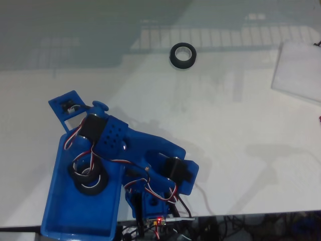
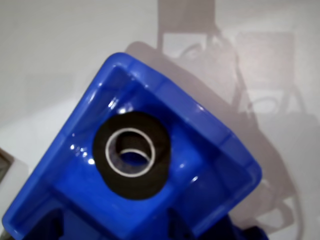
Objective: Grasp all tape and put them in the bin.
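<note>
We look down in the fixed view: the blue arm [image 1: 145, 165] leans over the bin [image 1: 55, 211], which sits at the table's [image 1: 225, 150] near edge. Inside the bin we spot black tape rolls [image 1: 93, 185], seemingly one on another, right under the arm. Another tape roll [image 1: 182, 55] lies flat far beyond the bin. In the wrist view the stacked rolls [image 2: 150, 185] rest in the bin's corner [image 2: 210, 135]. The gripper's jaws stand part open.
</note>
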{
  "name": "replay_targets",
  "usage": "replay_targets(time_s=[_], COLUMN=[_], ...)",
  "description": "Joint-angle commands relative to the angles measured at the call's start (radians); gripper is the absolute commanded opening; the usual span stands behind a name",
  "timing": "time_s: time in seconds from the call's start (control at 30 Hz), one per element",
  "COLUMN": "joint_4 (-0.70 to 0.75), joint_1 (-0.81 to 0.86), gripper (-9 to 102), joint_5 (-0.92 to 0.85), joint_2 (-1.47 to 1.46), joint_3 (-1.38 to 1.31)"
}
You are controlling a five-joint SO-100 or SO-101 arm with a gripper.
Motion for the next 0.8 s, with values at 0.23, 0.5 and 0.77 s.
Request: replay_targets(time_s=[0.23,0.5,0.77], joint_4=[-0.179,-0.655,-0.925], joint_1=[0.141,0.603,1.103], gripper=[28,28,30], joint_5=[0.109,0.543,0.808], joint_2=[-0.035,-0.202,-0.488], joint_3=[-0.008,-0.009,-0.080])
